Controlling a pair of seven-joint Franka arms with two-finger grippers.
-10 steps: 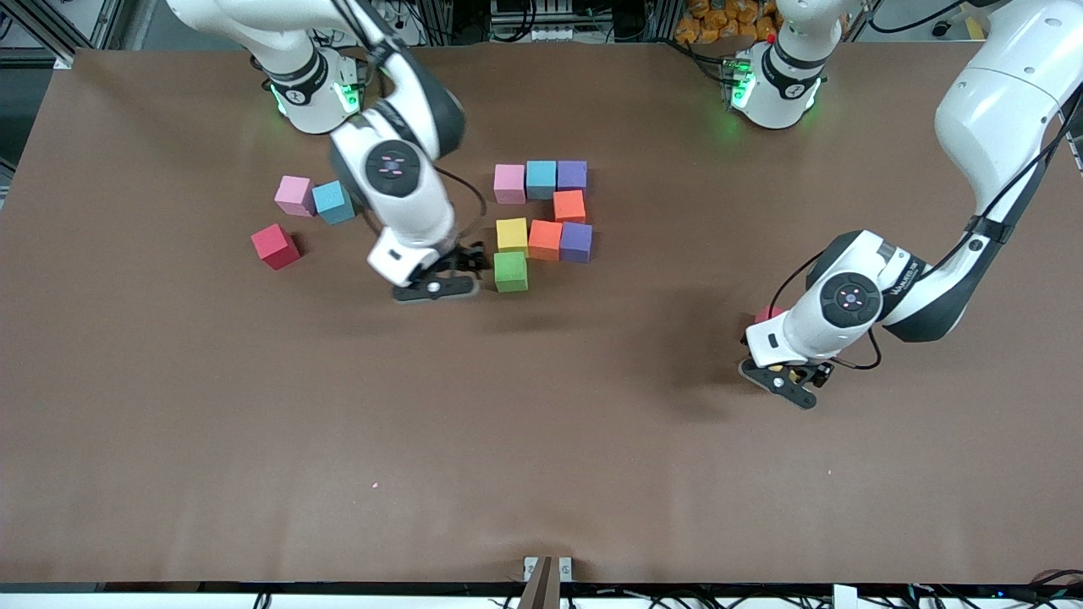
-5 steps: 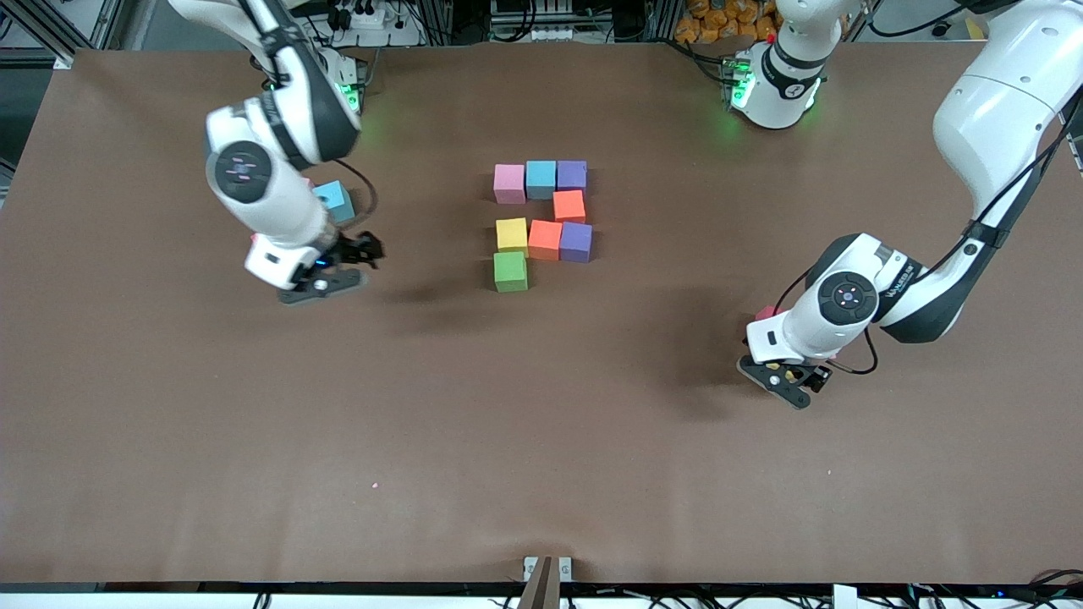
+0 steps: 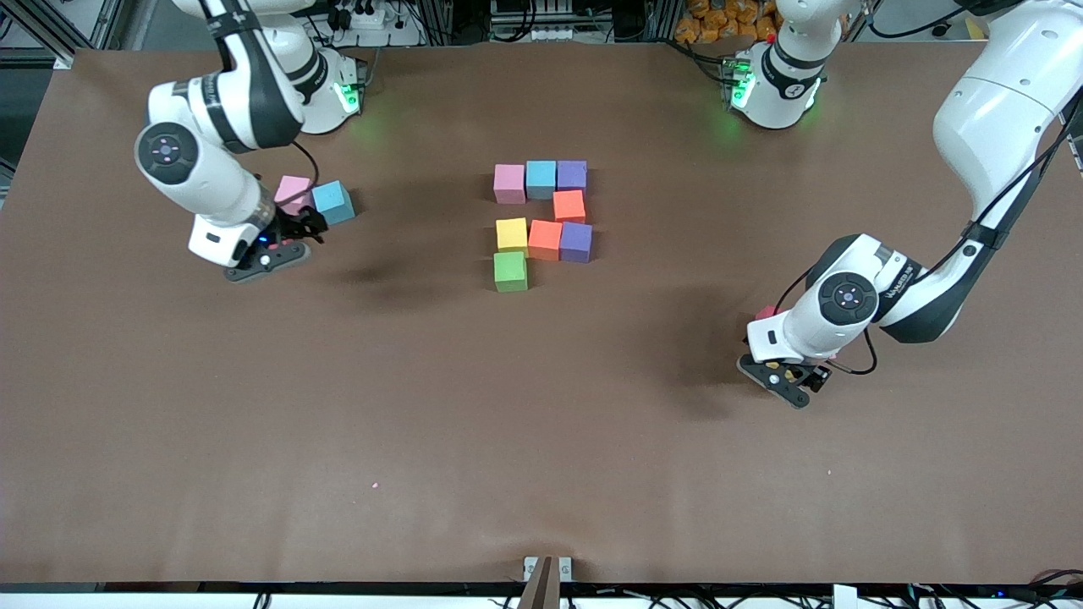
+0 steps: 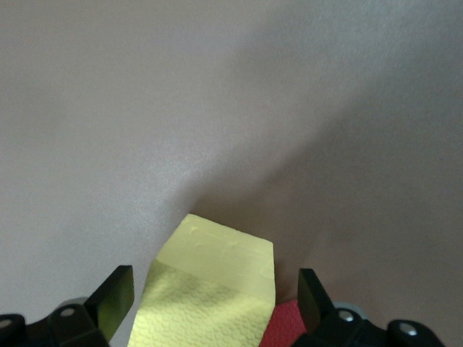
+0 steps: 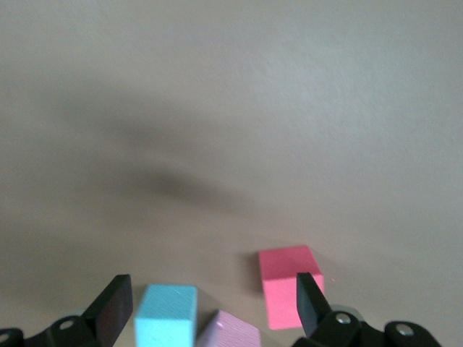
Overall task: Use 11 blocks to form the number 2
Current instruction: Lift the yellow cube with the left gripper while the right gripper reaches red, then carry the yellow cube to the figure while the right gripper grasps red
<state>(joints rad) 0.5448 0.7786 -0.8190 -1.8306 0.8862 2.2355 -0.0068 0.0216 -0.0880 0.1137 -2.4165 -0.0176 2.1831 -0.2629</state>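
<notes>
Several blocks form part of the number 2 mid-table: a pink (image 3: 509, 183), blue (image 3: 541, 179), purple (image 3: 572, 176) row, an orange block (image 3: 569, 205), a yellow (image 3: 512, 235), orange (image 3: 545, 239), purple (image 3: 576, 242) row, and a green block (image 3: 510, 271). My right gripper (image 3: 292, 230) (image 5: 211, 300) hangs open over loose blocks: pink (image 3: 294, 193) (image 5: 231, 332), blue (image 3: 332, 201) (image 5: 168, 312) and red (image 5: 286, 289). My left gripper (image 3: 791, 381) (image 4: 213, 296) is low and open, its fingers either side of a yellow block (image 4: 213, 285) without touching it. A red block (image 3: 766, 313) (image 4: 289, 325) lies beside that.
The brown table (image 3: 541, 440) is bare toward the front camera. Both arm bases (image 3: 774, 80) stand along the edge farthest from that camera. A small bracket (image 3: 546, 571) sits at the table's nearest edge.
My right arm swung away from the green block toward its own end of the table and now covers the loose red block in the front view. The left gripper barely shifted.
</notes>
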